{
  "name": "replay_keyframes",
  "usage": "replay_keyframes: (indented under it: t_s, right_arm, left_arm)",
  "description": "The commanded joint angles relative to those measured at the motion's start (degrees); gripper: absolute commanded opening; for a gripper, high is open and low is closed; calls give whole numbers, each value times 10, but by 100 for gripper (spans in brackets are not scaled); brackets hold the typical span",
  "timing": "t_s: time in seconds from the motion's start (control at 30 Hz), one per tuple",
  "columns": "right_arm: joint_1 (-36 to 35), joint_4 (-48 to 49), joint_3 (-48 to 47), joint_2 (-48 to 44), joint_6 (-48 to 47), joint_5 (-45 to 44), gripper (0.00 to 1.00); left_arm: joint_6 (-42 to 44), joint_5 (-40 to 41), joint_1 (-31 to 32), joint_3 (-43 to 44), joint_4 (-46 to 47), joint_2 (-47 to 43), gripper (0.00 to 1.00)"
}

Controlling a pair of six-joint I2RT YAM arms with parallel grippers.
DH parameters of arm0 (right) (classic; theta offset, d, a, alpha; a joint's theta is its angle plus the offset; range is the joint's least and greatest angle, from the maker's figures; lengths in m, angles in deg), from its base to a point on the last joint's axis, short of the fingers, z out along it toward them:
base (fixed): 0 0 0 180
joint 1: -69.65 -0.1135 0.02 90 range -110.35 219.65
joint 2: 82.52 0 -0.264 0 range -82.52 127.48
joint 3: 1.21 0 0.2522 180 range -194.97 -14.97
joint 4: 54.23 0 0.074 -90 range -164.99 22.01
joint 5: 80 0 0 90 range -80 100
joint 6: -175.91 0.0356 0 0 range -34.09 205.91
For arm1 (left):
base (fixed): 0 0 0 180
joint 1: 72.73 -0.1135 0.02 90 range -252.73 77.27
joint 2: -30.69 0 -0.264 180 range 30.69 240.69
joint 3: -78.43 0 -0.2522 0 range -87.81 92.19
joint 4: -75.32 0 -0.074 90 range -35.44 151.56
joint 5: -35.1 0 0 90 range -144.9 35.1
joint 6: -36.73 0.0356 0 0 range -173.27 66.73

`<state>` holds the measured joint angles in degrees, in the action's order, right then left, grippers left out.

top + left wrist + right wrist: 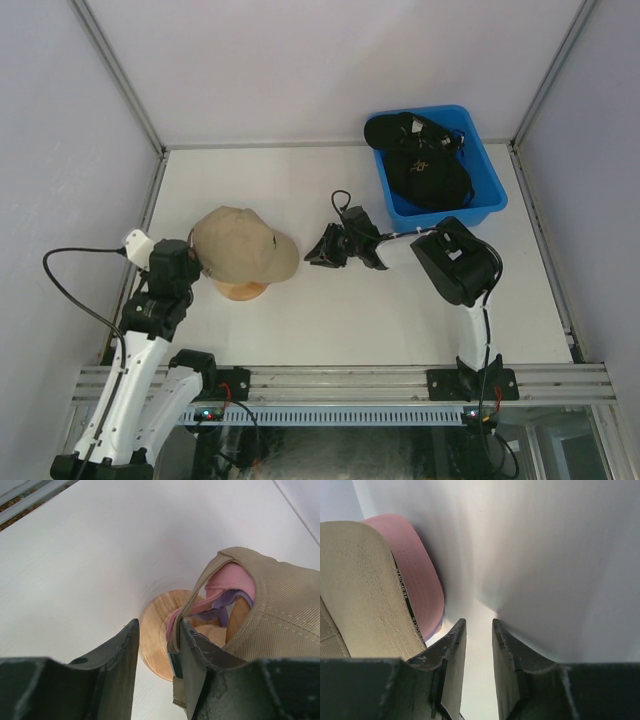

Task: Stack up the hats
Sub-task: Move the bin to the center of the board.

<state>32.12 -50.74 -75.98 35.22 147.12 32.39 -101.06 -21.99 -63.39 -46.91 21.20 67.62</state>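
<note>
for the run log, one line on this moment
tan cap outermost on stand | black cap in bin | left gripper open | right gripper open

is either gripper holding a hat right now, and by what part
Nothing is gripped. The left gripper has its jaws apart right beside the back strap of the tan cap, not clamped on it. The right gripper is open and empty.
</note>
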Motion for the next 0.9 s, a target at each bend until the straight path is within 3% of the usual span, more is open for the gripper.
replay_keyframes:
  t_s: [0.0,0.63,0.87]
  right_arm:
    - [0,-34,-1,-37,-38,-31,27]
    - [-10,-179,-61,-147,-143,-112,28]
    - [-23,-212,-84,-166,-173,-140,27]
  left_arm:
    - [12,18,-2,12,-22,-15,44]
    - [-4,39,-3,50,-69,-42,67]
    - [-8,27,-2,68,-60,-35,69]
